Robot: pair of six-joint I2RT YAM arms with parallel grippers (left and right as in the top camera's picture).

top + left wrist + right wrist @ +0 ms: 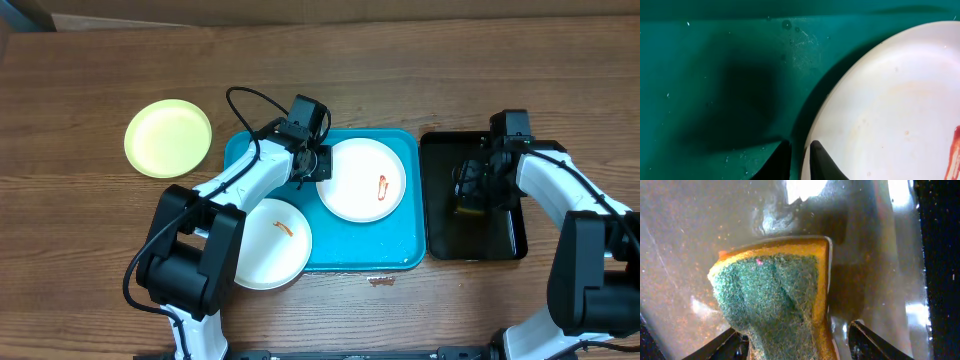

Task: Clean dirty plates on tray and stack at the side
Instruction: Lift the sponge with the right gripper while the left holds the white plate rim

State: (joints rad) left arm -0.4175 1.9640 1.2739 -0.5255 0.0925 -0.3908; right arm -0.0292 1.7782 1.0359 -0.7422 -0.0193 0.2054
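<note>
Overhead faces straight down; left wrist hugs the shared tray [370, 245].

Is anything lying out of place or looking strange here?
Yes. One white plate hangs over the near left corner of the turquoise tray, partly above the table. A small reddish spot lies on the table just below the tray, possibly sauce.

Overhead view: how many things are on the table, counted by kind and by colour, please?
White plates: 2
Yellow-green plate: 1
Turquoise tray: 1
Black tray: 1
Sponge: 1
Total: 6
</note>
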